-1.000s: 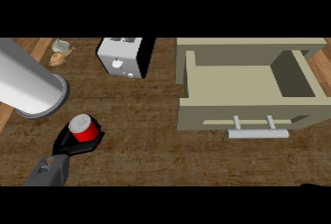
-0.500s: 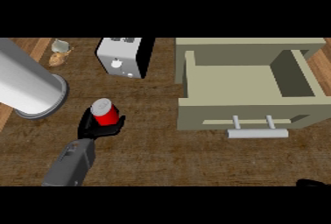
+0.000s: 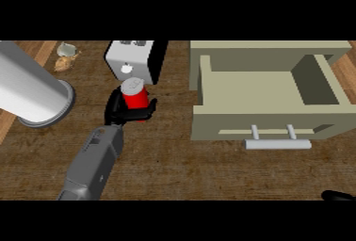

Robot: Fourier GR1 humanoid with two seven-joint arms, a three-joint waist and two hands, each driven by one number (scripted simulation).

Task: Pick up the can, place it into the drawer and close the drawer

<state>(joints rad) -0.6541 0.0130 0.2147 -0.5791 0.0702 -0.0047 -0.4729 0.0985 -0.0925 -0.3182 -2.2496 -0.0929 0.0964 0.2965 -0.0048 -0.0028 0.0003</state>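
can (image 3: 134,94) clasped in left hand (image 3: 125,109), frame centre-left | drawer (image 3: 268,94) open, empty | placing, closing left

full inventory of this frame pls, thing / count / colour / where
can: 1, red with a silver top, held over the counter left of the drawer, just in front of the toaster
drawer: 1, beige, open, right half of view; grey bar handle on its front; nothing visible inside
toaster: 1, white and black, back centre-left
cylinder: 1, large, silver-grey, left edge
small items: pale and tan, back left corner; cannot tell what they are
counter: 1, dark brown wood
left hand: 1, black on a grey forearm, fingers curled round the can
right hand: 1, black, only a sliver at the lower right edge
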